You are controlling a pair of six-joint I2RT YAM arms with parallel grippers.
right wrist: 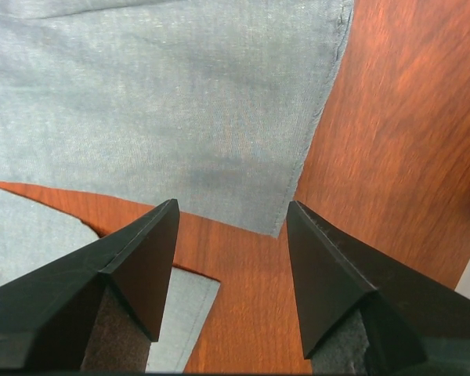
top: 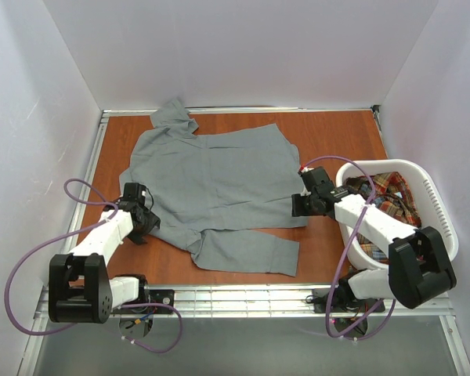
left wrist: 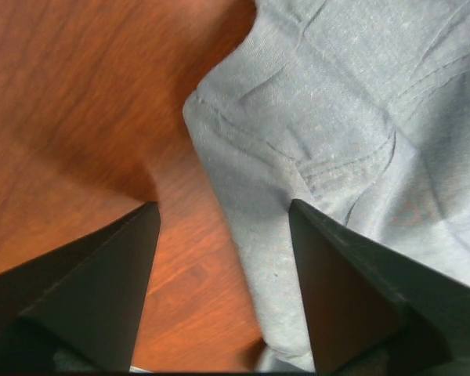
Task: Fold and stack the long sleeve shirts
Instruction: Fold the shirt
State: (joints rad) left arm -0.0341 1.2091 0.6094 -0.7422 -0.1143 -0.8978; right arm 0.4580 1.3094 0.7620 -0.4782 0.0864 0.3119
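Note:
The grey long sleeve shirt [top: 211, 180] lies spread flat on the wooden table, one sleeve [top: 247, 252] laid along its near side. My left gripper [top: 145, 221] is at the shirt's left edge. In the left wrist view it [left wrist: 223, 205] is open and straddles that cloth edge [left wrist: 266, 258], with one finger over wood and the other over cloth. My right gripper [top: 301, 205] hovers at the hem's near corner. It [right wrist: 232, 205] is open over bare wood, just short of the corner [right wrist: 278, 227]. The plaid shirt [top: 388, 200] lies crumpled in the basket.
The white slotted laundry basket [top: 442, 211] stands at the table's right edge, beside the right arm. Bare wood [top: 337, 141] shows between the grey shirt and the basket. White walls close in the back and both sides. A metal rail runs along the near edge.

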